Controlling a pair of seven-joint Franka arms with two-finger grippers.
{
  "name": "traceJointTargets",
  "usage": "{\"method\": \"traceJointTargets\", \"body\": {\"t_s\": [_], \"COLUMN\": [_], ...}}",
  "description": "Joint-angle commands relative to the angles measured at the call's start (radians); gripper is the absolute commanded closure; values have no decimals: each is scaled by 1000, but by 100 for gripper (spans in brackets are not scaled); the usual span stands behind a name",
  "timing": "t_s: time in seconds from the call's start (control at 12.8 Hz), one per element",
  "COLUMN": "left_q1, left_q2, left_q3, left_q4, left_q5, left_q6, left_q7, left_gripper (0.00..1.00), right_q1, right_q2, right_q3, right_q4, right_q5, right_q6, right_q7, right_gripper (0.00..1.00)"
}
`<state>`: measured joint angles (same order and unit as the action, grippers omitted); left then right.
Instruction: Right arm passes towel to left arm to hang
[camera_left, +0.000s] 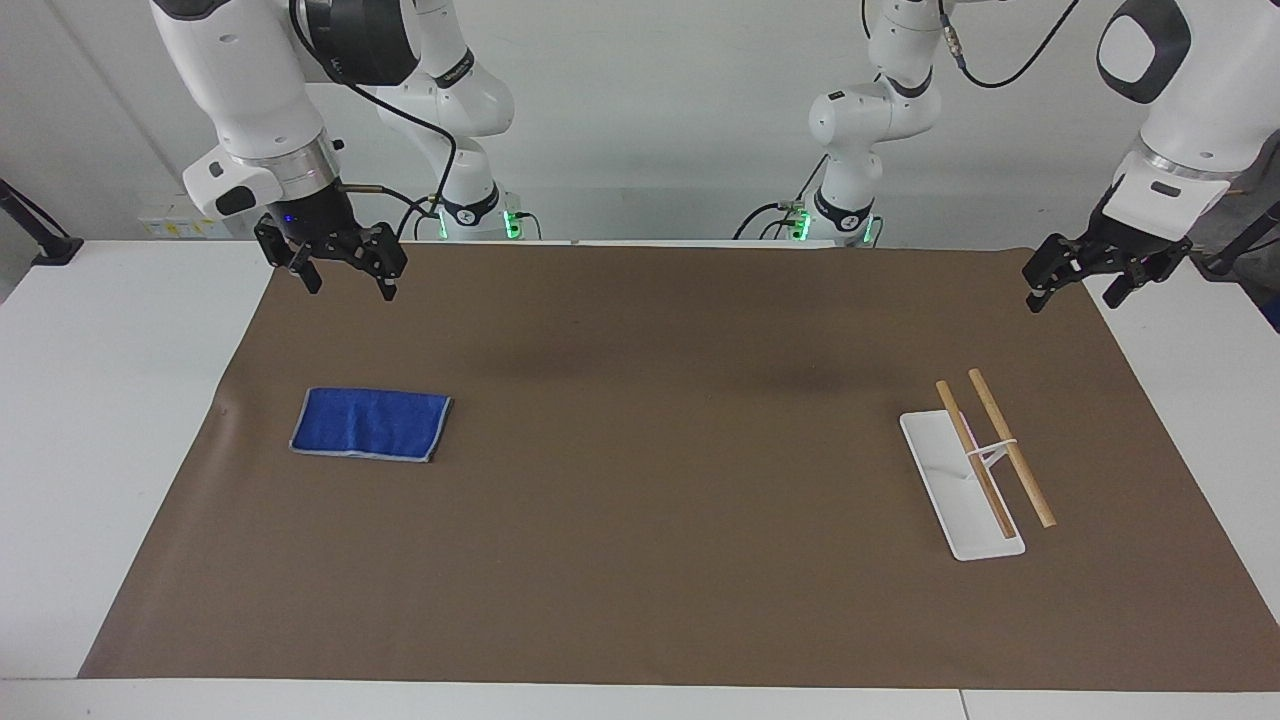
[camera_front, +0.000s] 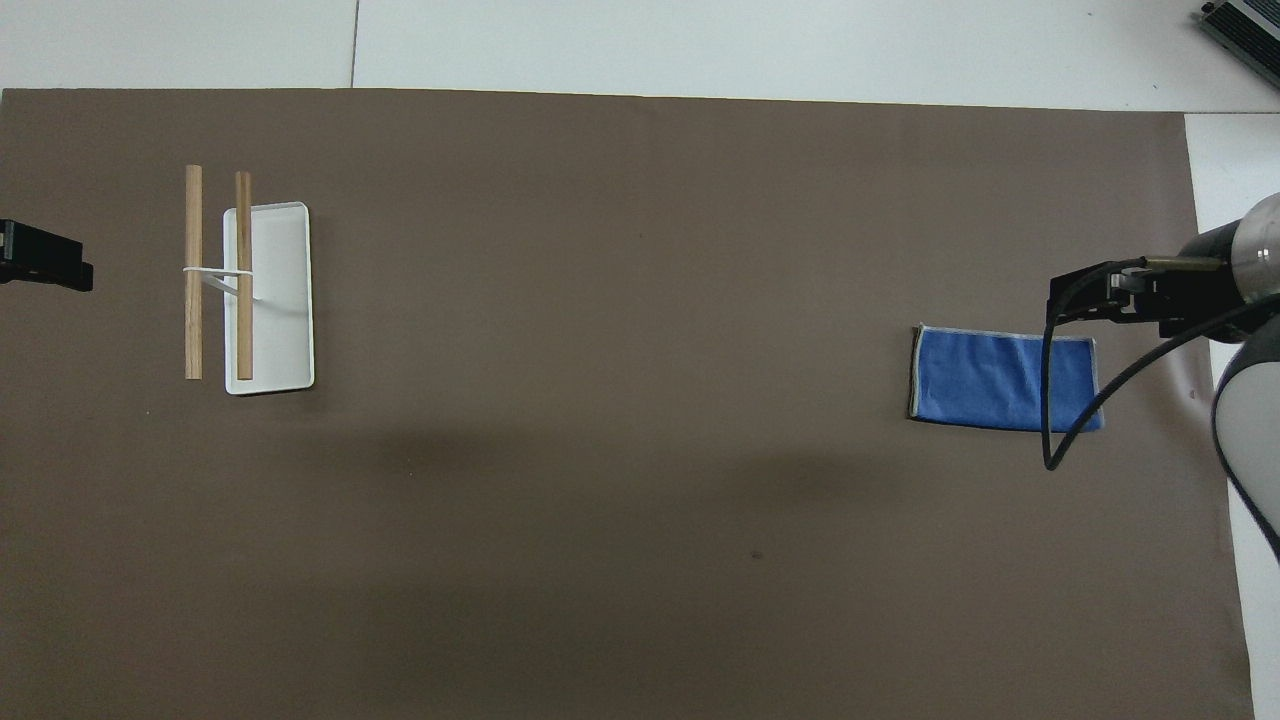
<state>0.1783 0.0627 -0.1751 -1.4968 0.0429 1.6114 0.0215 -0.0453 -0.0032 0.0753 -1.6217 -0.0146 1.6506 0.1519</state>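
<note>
Blue towel (camera_left: 371, 424) flat on the brown mat (camera_left: 660, 480) over the tabletop (camera_left: 120, 440), at 9 o'clock in the facing view, right gripper (camera_left: 348, 274) up above the mat at 11 o'clock, fingers spread and empty, left gripper (camera_left: 1080, 285) at 2 o'clock, fingers apart, rack (camera_left: 975, 470) at 3 o'clock.

Count, table contents:
- towel (camera_left: 371, 424) (camera_front: 1003, 379): 1, blue, folded, flat on mat.
- brown mat (camera_left: 660, 470) (camera_front: 600, 450): 1.
- rack (camera_left: 961, 485) (camera_front: 268, 298): 1, white base; wooden bars: 2, parallel.
- robot arms: 2; right gripper (camera_left: 344, 272) (camera_front: 1085, 300), left gripper (camera_left: 1082, 283) (camera_front: 45, 268).
</note>
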Motion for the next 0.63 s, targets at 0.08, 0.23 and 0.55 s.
{"method": "traceJointTargets", "body": {"t_s": [0.08, 0.23, 0.55], "left_q1": [6, 6, 6], "left_q2": [-26, -26, -26], "left_q3": [-1, -1, -1], "left_q4": [-28, -28, -28], "left_q5": [3, 3, 3], "left_q6": [2, 2, 2], "left_q7": [-8, -8, -8], "left_gripper": [0, 0, 0], "right_q1": [-7, -4, -5], "right_q2": [-24, -24, -26], "right_q3": [4, 4, 4], "right_q4": [-29, -27, -32], "right_q5": [16, 16, 16], "right_q6": [20, 17, -2], "right_q7": [-9, -8, -11], "right_gripper": [0, 0, 0]}}
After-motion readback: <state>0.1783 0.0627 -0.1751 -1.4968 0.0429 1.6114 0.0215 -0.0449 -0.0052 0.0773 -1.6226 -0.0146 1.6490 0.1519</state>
